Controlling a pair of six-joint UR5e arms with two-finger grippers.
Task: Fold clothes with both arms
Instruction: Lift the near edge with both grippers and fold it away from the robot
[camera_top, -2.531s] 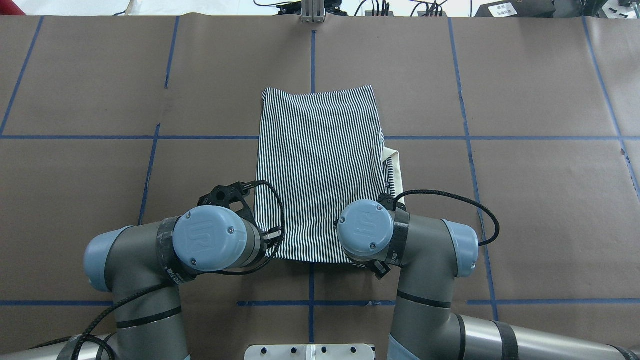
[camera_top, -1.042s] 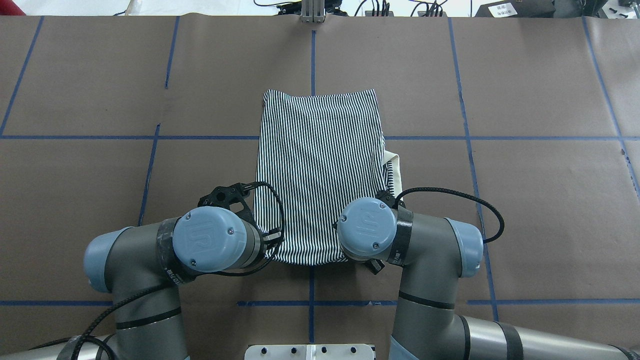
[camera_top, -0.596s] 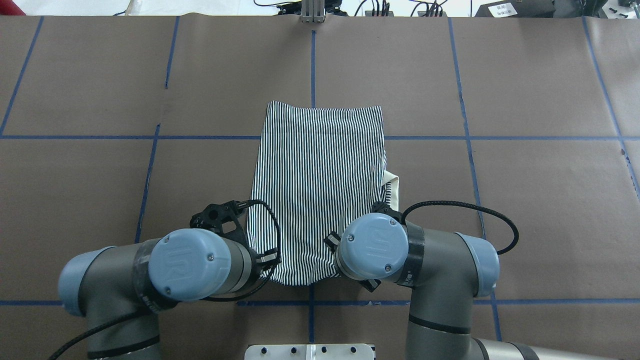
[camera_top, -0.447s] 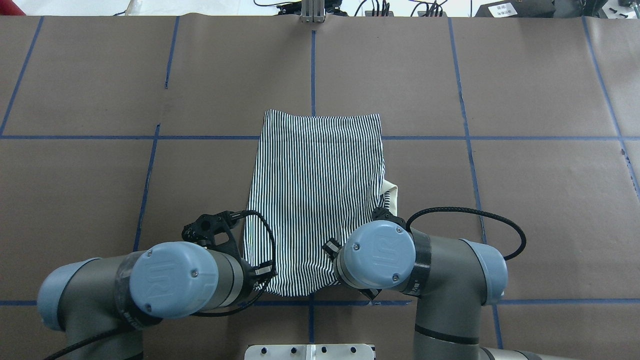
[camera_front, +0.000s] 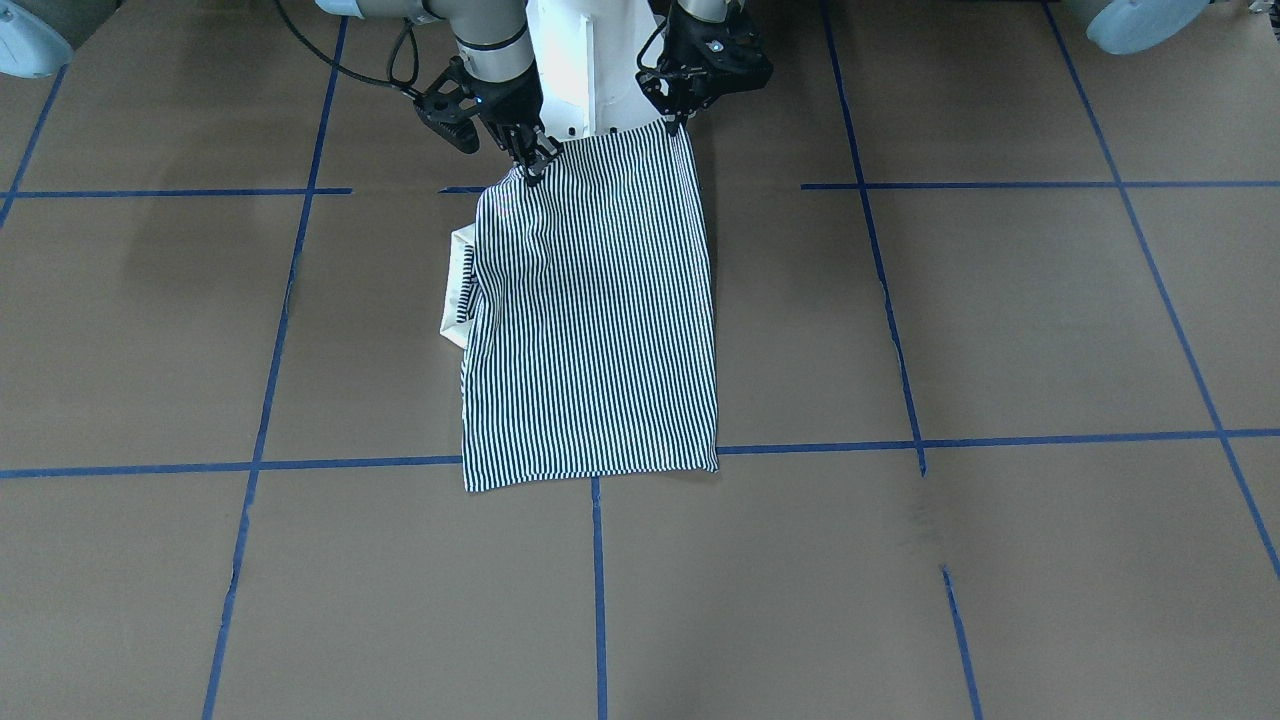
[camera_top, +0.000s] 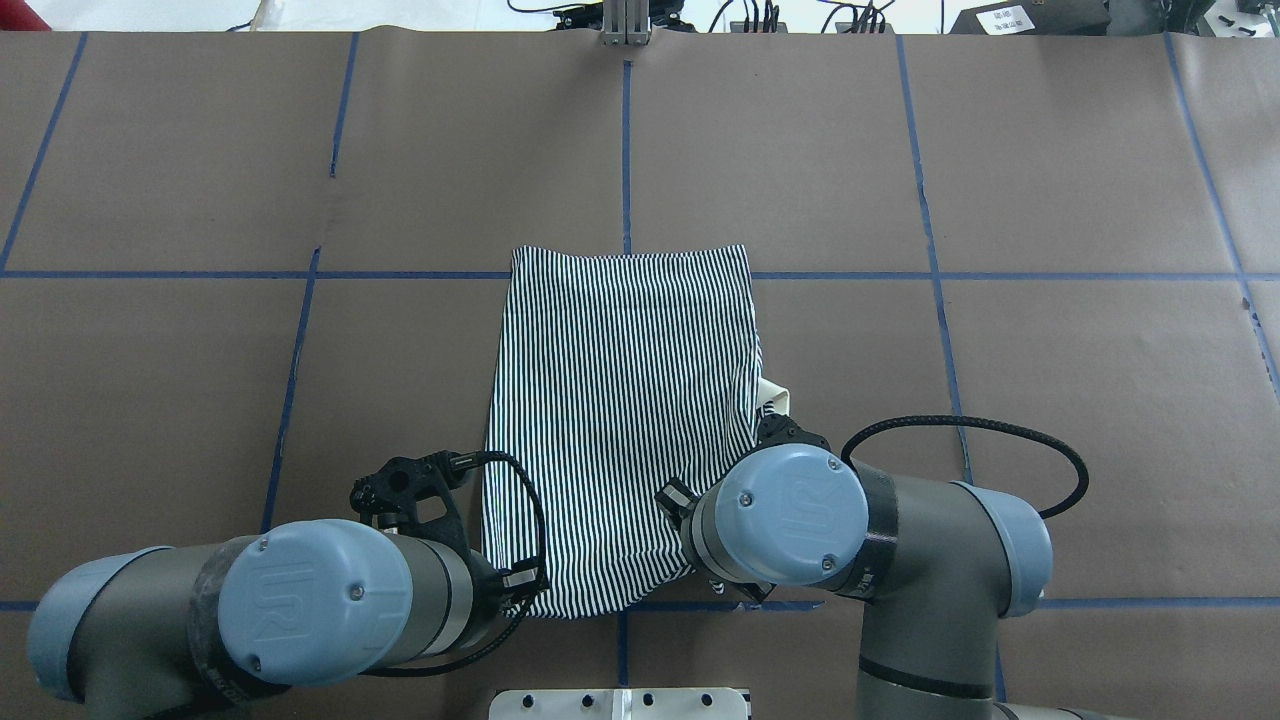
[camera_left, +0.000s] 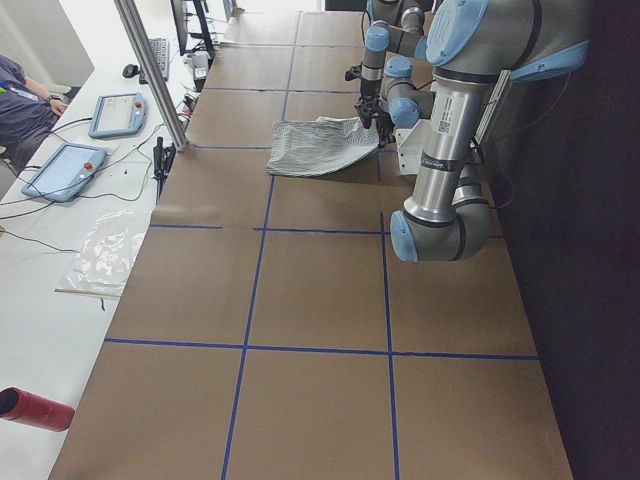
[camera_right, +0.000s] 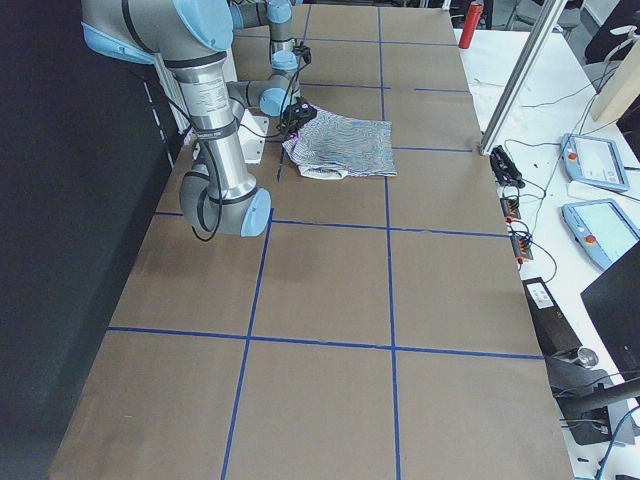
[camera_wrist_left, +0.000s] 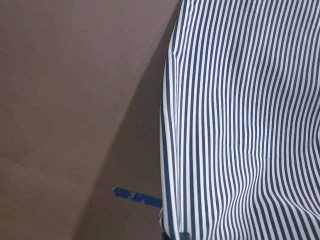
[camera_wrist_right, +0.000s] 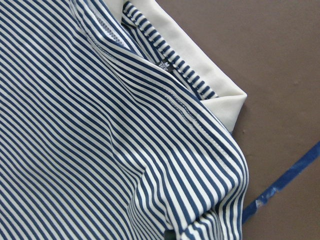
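Note:
The striped polo shirt (camera_front: 590, 310) lies folded into a long panel on the brown table, its near end lifted off the surface. In the overhead view the shirt (camera_top: 620, 400) hangs between the two wrists. A cream collar (camera_front: 457, 300) pokes out from its side, also visible as the collar (camera_wrist_right: 200, 65) in the right wrist view. My left gripper (camera_front: 677, 128) is shut on one near corner. My right gripper (camera_front: 533, 168) is shut on the other. The left wrist view shows only the shirt's striped edge (camera_wrist_left: 240, 125) hanging over the table.
Blue tape lines (camera_top: 625, 140) divide the brown table cover into squares. The white pedestal base (camera_top: 620, 703) sits just behind the shirt's near edge. A metal post (camera_top: 625, 20) stands at the far edge. Tablets (camera_left: 105, 115) and a person's arm (camera_left: 20, 90) are at a side bench.
Both arms have drawn back toward the robot's base, dragging the shirt with them. Its far edge has slid nearer, to the blue cross line. The left grip stayed shut; the right one has closed.

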